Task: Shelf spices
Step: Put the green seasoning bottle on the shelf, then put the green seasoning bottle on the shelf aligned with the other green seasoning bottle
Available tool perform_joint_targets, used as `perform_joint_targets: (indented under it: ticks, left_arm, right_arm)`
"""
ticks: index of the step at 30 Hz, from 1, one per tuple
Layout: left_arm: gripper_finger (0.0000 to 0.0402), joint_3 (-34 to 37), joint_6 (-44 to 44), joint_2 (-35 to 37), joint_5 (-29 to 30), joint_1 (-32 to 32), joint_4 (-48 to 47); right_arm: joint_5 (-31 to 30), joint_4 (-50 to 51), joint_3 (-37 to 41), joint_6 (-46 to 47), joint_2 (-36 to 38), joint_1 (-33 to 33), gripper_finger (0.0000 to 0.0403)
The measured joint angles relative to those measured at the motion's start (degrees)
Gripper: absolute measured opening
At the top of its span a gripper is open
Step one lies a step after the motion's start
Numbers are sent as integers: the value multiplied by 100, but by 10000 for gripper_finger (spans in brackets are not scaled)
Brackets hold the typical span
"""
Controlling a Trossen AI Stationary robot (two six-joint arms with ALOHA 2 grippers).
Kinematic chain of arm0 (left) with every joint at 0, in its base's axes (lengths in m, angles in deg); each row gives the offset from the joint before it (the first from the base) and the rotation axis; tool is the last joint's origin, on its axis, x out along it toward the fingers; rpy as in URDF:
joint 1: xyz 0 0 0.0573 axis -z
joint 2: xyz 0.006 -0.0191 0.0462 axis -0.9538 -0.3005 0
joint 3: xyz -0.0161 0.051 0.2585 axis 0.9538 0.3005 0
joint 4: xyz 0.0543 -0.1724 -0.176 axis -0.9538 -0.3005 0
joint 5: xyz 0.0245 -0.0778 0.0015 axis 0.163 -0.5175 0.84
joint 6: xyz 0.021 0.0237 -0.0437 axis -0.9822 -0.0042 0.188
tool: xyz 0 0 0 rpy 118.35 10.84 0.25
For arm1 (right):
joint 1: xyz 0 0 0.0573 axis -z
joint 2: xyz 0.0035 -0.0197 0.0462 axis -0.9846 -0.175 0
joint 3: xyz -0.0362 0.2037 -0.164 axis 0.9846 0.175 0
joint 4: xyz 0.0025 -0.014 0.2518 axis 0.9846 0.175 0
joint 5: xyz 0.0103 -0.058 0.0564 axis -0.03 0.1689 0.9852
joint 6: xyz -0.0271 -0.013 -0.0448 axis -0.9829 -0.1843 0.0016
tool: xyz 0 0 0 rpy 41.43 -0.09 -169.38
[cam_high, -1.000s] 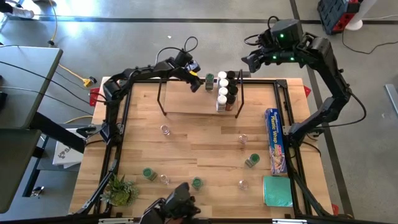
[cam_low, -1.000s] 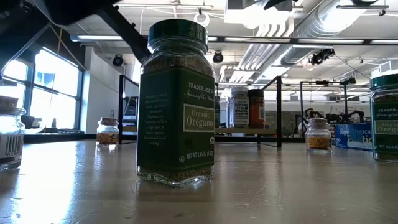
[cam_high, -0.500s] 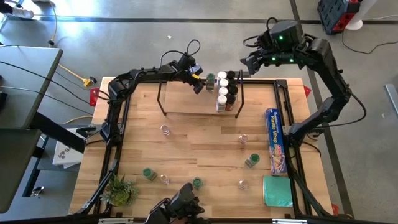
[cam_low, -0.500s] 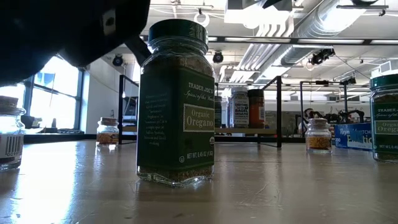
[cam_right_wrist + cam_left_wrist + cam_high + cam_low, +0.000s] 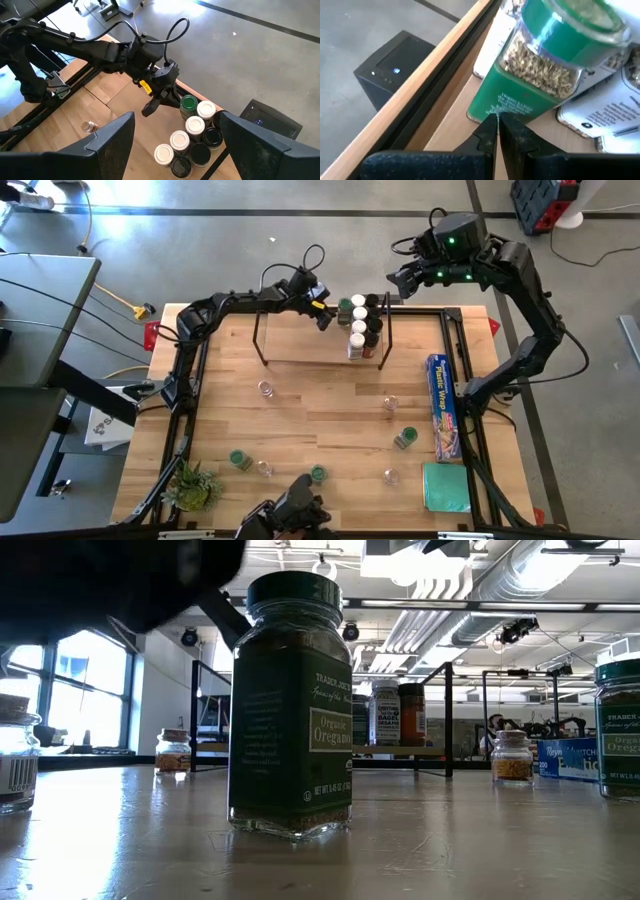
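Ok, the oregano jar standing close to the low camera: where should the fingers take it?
Probably from straight above, since the oregano jar stands upright. Close the fingers on two opposite flat faces of its body, just under the round lid; flats should slip less than curves.

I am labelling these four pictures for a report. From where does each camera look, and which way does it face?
High: above the table, facing straight down; both arms show.
Low: at table-top height, facing across; oregano jar fills it.
Left wrist: on the left arm, facing a green jar; left gripper shut.
Right wrist: on the right arm, facing the shelved jars; its fingers apart.
Shared: the shelf appears high and low.
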Motion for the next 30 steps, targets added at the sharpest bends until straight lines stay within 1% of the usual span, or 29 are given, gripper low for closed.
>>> perform_joint_targets:
  ticks: [3,7,9,12,14,16,17,19,20,22,23,24,26,28,30]
  left_arm:
    - [14,2,-121,192,110,-73,-534]
    - [14,2,-563,727,435,-144,-1545]
    - [13,2,-792,1114,519,-127,-2120]
    - [5,53,-1374,1836,497,118,-2830]
    - [2,330,-1648,2417,438,397,-2942]
    - [1,797,-1624,3025,313,729,-2857]
    - [1,1075,-1471,3336,272,927,-2757]
    - [1,1646,-799,3957,337,1350,-2476]
    - [1,1906,-400,4257,468,1590,-2357]
    - [1,2308,304,4809,954,2170,-2245]
    - [1,2421,568,5050,1382,2524,-2252]
    - [1,2474,873,5256,1961,2936,-2296]
    - [0,2433,1758,5491,3284,3866,-2432]
    - [0,2261,2810,5506,4533,4748,-2480]
    - [0,2067,3879,5314,5579,5508,-2497]
  right_arm:
    - [0,0,0,-7,0,0,286]
    - [2,2,0,-85,0,0,286]
    - [0,2,0,-162,0,-52,286]
    - [-1,10,0,-486,0,-239,286]
    - [-4,39,28,-815,-2,-446,286]
    - [-65,106,174,-1008,1,-665,286]
    - [-96,135,293,-1030,9,-757,286]
    - [-97,94,648,-1035,63,-932,286]
    - [-87,50,870,-1067,116,-1011,286]
    - [-23,-182,1425,-1186,287,-1165,286]
    - [40,-368,1751,-1238,392,-1228,286]
    - [114,-577,2094,-1272,506,-1289,286]
    - [371,-1027,2776,-1325,747,-1383,286]
    - [619,-1373,3361,-1371,1029,-1434,286]
    - [862,-1582,3807,-1478,1348,-1458,286]
